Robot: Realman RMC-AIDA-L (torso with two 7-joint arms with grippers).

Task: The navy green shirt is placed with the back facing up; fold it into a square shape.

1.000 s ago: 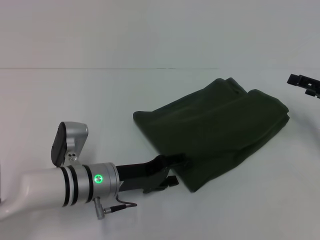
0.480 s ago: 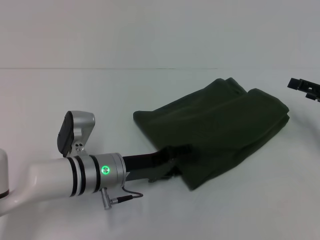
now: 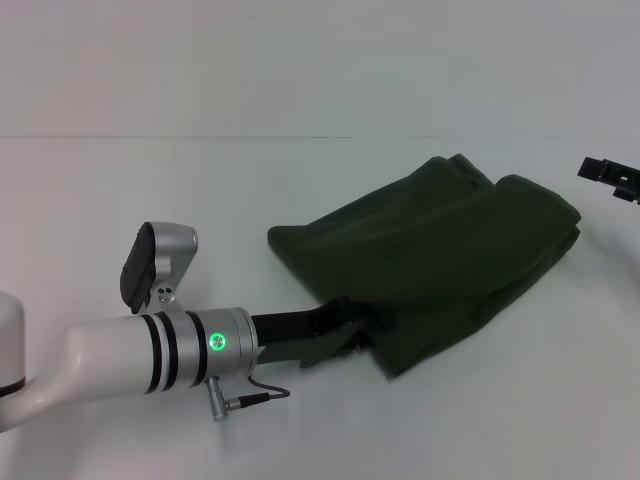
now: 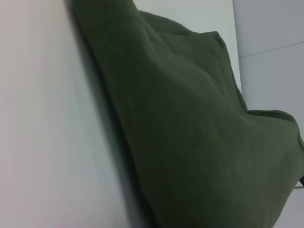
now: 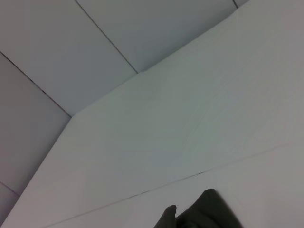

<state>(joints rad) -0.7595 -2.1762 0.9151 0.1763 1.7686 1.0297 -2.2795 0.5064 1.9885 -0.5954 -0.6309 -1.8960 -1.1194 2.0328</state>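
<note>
The navy green shirt (image 3: 440, 260) lies folded into a rumpled slanted bundle right of the table's middle, plain side up. My left gripper (image 3: 345, 328) is at the bundle's near left corner. Its jaws stand open, one over and one under the cloth edge, and the tips are partly hidden by the fabric. The shirt (image 4: 199, 133) fills most of the left wrist view, seen close up. A small dark part of the shirt (image 5: 199, 213) shows in the right wrist view. My right gripper (image 3: 610, 175) hangs at the far right edge, off the cloth.
The white table (image 3: 200, 190) spreads to the left of the shirt and in front of it. Its back edge (image 3: 220, 137) meets a pale wall. Nothing else stands on the table.
My left arm has slid forward and to the right, pushing its gripper into the shirt's near left corner. That corner has shifted slightly. The right gripper has barely moved.
</note>
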